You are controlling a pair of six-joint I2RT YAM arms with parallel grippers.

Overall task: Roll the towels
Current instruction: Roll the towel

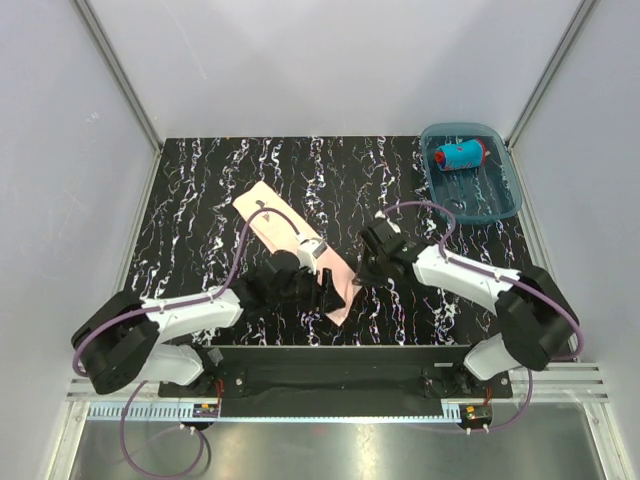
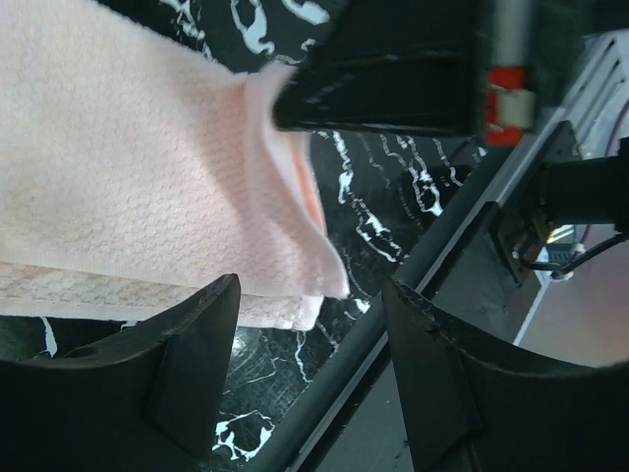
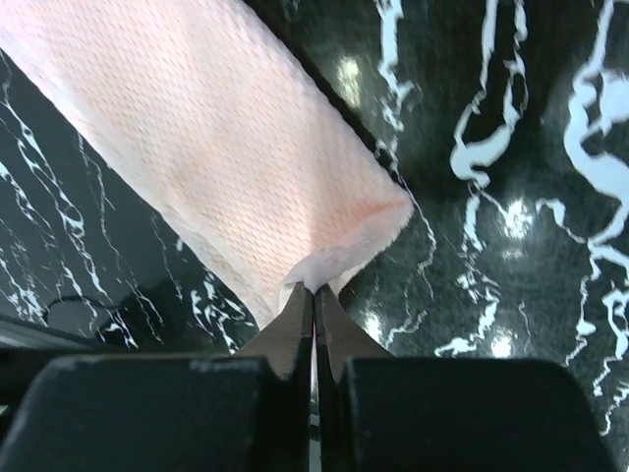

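Left jaws partly open, gripping nothing, just short of the near corner of the peach towel (image 1: 272, 215). Folded into a long strip on the surface (image 1: 190, 200), pointing far-left to near-right, near end between both sets of jaws. Right jaws pinched shut on that end's edge. Stacked layers seen only from the left wrist, the pinch itself only from the right wrist. Only from above: blue towel (image 1: 459, 155), rolled, lying in the tray (image 1: 497, 205), well beyond the right jaws.

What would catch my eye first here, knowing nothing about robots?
A pale peach towel, folded into a long strip, lies across the black marbled table, the right gripper pinching its near end. At the far right, a rolled blue towel sits in a translucent blue tray.
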